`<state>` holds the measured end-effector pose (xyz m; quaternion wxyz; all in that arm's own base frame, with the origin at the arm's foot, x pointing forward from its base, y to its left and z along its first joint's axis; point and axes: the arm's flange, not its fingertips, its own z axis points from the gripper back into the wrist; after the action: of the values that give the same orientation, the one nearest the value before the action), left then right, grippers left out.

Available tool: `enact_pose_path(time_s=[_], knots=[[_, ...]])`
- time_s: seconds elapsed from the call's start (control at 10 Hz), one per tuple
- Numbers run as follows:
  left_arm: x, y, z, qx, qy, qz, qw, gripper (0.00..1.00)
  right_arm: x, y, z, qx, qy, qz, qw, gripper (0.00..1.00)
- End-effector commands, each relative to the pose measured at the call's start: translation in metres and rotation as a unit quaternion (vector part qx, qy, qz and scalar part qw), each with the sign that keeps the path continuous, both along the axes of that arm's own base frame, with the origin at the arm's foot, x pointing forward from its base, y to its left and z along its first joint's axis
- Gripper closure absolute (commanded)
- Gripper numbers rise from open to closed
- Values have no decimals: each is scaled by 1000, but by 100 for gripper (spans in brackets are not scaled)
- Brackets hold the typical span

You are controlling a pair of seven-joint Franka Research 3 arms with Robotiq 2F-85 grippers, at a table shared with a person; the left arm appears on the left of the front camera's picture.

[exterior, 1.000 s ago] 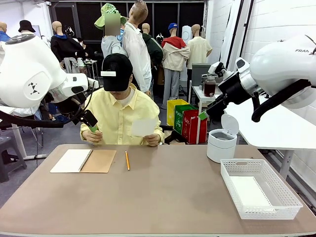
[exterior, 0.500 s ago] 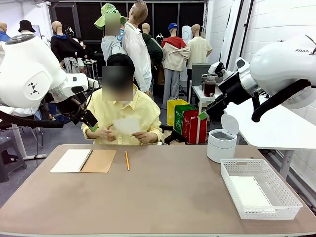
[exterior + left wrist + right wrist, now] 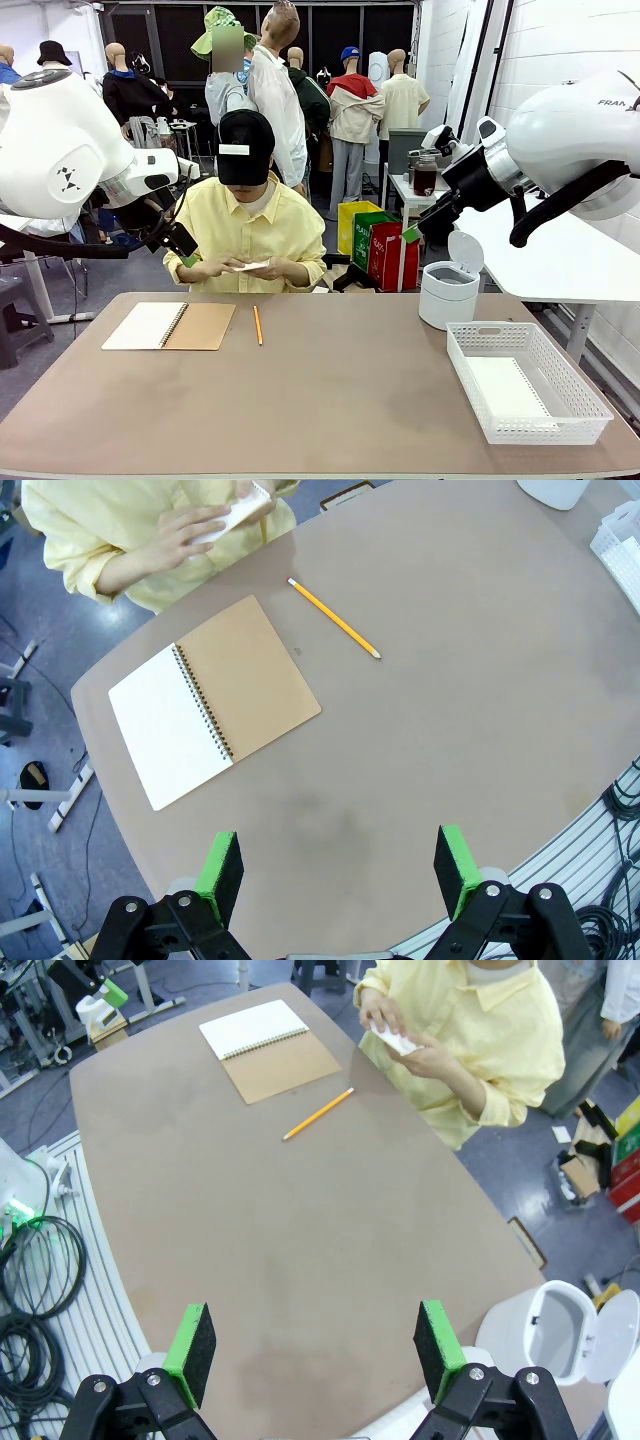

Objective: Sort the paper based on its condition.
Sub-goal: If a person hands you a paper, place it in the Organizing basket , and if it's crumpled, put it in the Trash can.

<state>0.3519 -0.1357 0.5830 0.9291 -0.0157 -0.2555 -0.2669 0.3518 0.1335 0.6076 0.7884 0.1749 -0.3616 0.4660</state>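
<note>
The table (image 3: 330,400) is brown and takes up the lower part of the front view, with a person (image 3: 248,225) in a yellow shirt seated at its far side. Both robot arms are held up off the table, the left one above the near left edge and the right one above the right end.

The left hand (image 3: 340,870) has its green pads spread wide with nothing between them, hanging over bare table. The right hand (image 3: 315,1345) is likewise spread wide and holds nothing, also over bare table.

A white basket (image 3: 527,385) sits at the right end of the table with a flat sheet (image 3: 505,385) lying in its bottom. Just beyond it stands a small white bin (image 3: 447,290) with its lid (image 3: 465,250) flipped up.

An open notebook (image 3: 170,325) lies at the far left of the table, white page to the left and brown cover to the right. A yellow pencil (image 3: 257,325) lies just beside its right edge, not touching it.

The person's two hands (image 3: 255,270) are together just above the far edge of the table, holding a piece of paper (image 3: 250,266); it looks folded or crumpled small between them, though I cannot tell which.
</note>
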Motion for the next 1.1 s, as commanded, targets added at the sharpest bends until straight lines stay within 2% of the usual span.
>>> enact_pose_path(time_s=[0.0,1.0], knots=[[0,1,0,-2,-2,-1,1000,0,0,0,-1,-4,1,4,1000,0],[0,1,0,-2,-2,-1,1000,0,0,0,-1,-4,1,4,1000,0]])
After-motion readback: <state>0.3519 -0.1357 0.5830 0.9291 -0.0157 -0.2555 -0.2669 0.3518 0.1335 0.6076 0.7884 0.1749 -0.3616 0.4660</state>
